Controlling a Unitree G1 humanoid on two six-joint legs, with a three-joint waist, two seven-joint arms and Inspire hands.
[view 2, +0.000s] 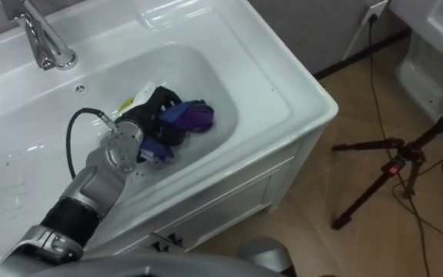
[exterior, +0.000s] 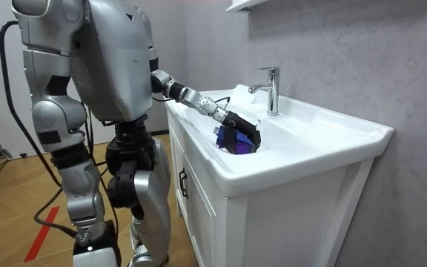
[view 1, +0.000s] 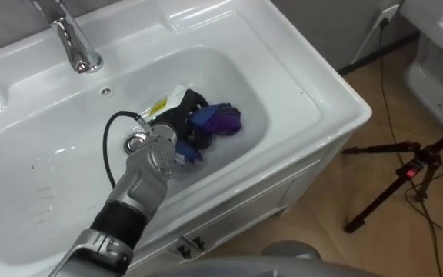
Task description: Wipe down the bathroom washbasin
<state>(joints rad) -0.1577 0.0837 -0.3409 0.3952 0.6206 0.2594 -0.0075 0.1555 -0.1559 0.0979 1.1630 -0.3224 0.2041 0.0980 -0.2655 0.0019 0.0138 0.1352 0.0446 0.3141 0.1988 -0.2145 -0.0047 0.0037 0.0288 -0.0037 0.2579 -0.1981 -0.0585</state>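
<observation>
Wiping or merely reaching, asks the student: which step is shown?

Tutor: Wiping, by my reading. The cloth [view 1: 220,119], a bunched blue and purple rag, lies on the floor of the basin [view 1: 283,100], toward the bowl's right end and well apart from the tap [view 1: 71,42] at the back rim. The left hand [view 1: 184,115] sits on the cloth's left side, its dark fingers curled down into the folds and clutching it.

Student: And how does the robot stand?

Tutor: The room view shows it upright at the near end of the white cabinet [exterior: 199,215], left arm stretched out and down over the rim into the bowl.

Student: How much of the job is done?

Tutor: That cannot be read here. The porcelain shows faint streaks and specks left of the hand, but nothing clearly marks off wiped areas from unwiped ones. Most of the bowl lies to the left of the cloth, so I judge the greater part of the sweep remains.

Student: What does the next move call for?

Tutor: Probably a firm hold on the rag, downward pressure, and a drag leftward across the floor and up the curved walls. The wadded cloth covers little surface, so flattening it would help. The hand should clear the tap.
</observation>
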